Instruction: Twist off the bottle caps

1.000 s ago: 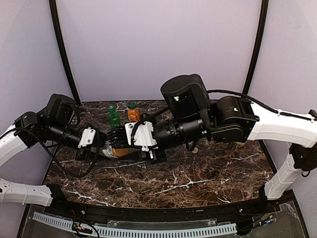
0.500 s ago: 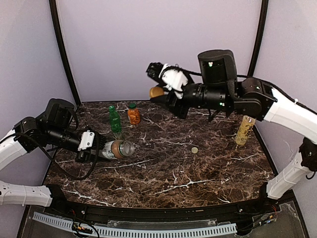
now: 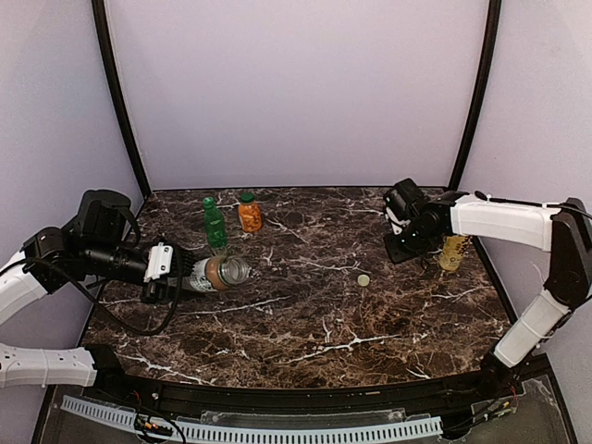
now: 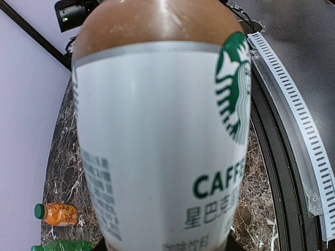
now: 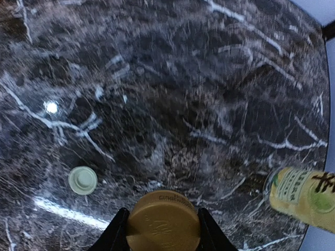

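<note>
1. Coffee bottle, capless, lies sideways clamped in the left claw, just in front of the green bottle.
2. Right claw, far right of the green bottle, pinches a tan cap above the table.

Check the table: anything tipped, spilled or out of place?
The coffee bottle is held sideways in the left fingers, mouth uncapped, so it might leak; no spill shows. A pale loose cap lies on the marble. The right fingers grip a brown cap.

lab booth: plain walls, marble tabletop
</note>
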